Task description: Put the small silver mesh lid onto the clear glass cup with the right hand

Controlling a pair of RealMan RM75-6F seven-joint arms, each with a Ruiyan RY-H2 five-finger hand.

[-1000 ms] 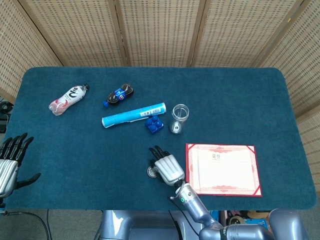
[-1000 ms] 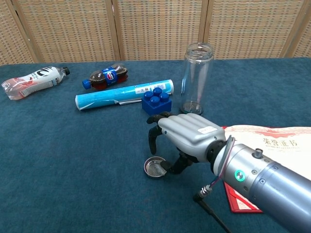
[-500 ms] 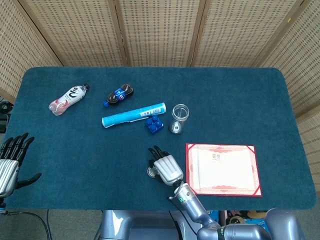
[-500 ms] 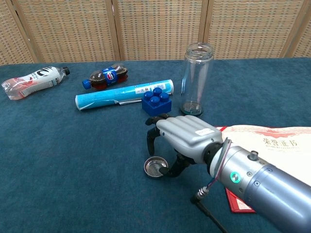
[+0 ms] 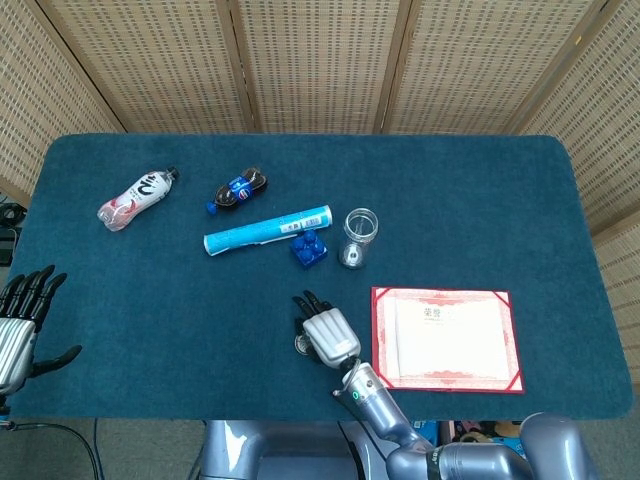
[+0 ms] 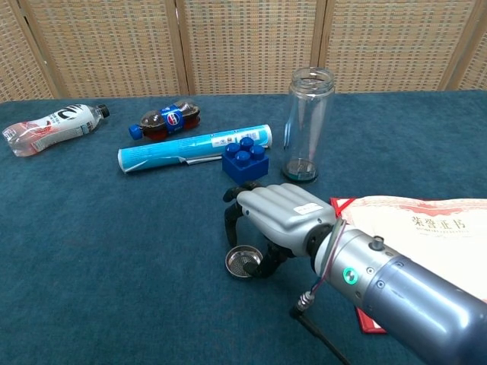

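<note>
The small silver mesh lid [image 6: 243,262] lies flat on the blue cloth, its rim just peeking out at the left of my right hand [image 5: 299,345] in the head view. My right hand [image 6: 278,214] [image 5: 328,335] arches over it with fingers bent downward and apart; the thumb sits at the lid's right rim, and the lid stays on the table. The clear glass cup [image 6: 308,125] [image 5: 358,232] stands upright and uncovered behind the hand. At the table's near left edge my left hand [image 5: 20,325] rests open, holding nothing.
A blue toy brick [image 6: 245,160] sits between the hand and a light blue tube [image 6: 194,148]. A small cola bottle [image 6: 163,120] and a pink-labelled bottle [image 6: 49,128] lie further left. A red-bordered certificate [image 5: 448,338] lies right of the hand.
My right hand has crept a little to the left, over the lid. The lid, the cup and the left hand have not moved.
</note>
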